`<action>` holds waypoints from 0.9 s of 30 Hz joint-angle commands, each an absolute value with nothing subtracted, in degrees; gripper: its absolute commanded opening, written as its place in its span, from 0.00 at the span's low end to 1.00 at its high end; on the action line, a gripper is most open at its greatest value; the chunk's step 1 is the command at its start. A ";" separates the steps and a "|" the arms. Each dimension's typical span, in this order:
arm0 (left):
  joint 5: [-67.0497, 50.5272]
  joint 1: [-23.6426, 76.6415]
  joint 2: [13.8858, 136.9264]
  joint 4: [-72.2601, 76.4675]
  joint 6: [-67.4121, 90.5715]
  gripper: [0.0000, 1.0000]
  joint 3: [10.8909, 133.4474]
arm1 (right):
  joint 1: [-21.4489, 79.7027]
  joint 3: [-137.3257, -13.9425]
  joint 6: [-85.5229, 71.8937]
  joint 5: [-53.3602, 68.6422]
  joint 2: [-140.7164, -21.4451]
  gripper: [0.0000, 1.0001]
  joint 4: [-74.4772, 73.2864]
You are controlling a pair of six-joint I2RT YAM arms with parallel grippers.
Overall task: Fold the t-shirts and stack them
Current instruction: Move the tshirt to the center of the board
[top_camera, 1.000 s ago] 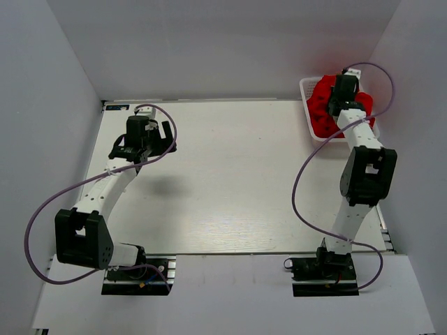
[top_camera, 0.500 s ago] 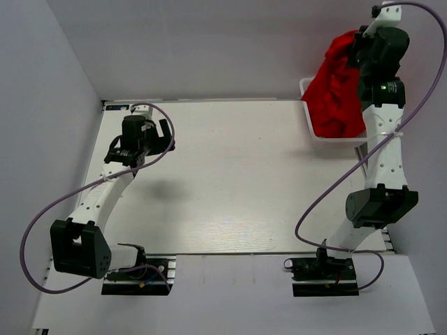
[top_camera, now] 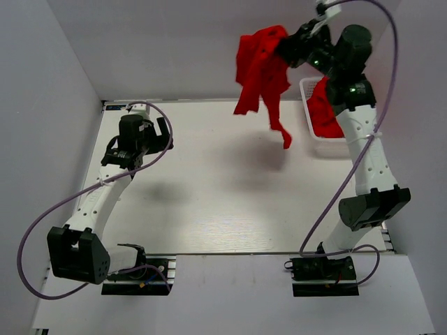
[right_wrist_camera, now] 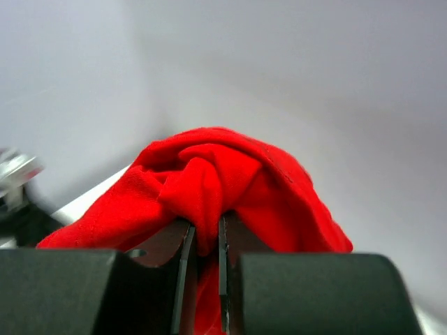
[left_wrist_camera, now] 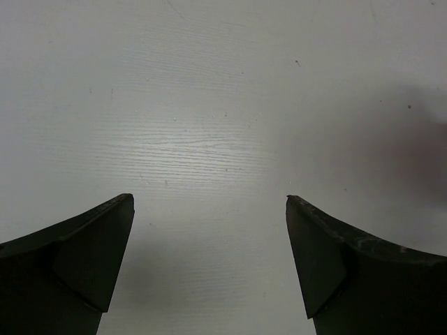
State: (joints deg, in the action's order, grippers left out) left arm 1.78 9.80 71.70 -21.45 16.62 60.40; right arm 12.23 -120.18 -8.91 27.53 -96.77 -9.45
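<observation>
My right gripper (top_camera: pixel 288 46) is raised high over the table's back right and is shut on a bunched red t-shirt (top_camera: pixel 262 70), which hangs down in the air with a loose end dangling. In the right wrist view the red t-shirt (right_wrist_camera: pixel 209 181) is pinched between the fingers (right_wrist_camera: pixel 183 258). More red t-shirts (top_camera: pixel 323 110) lie in the white basket (top_camera: pixel 307 94) at the back right. My left gripper (top_camera: pixel 143 136) is open and empty over the table's left side; the left wrist view shows its fingers (left_wrist_camera: pixel 91 251) spread wide above bare white tabletop.
The white wooden tabletop (top_camera: pixel 223 195) lies between grey walls. The basket stands at the back right edge, partly hidden by my right arm (top_camera: pixel 363 153). Purple cables loop beside both arms.
My right gripper has lifted a red t-shirt out of the basket and swung it up and to the left. The left arm has shifted only slightly.
</observation>
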 commanded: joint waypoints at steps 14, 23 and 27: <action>12.22 9.40 66.62 -34.18 24.69 1.00 62.67 | 31.46 -88.68 -5.80 11.97 -99.93 0.90 -6.06; -3.15 10.54 69.50 -29.54 21.19 1.00 58.28 | 31.20 -78.76 -8.87 -6.18 -91.86 0.90 -9.22; -5.10 12.73 75.22 -28.83 20.04 1.00 57.66 | 30.50 -74.89 -12.12 -12.39 -90.97 0.90 -13.35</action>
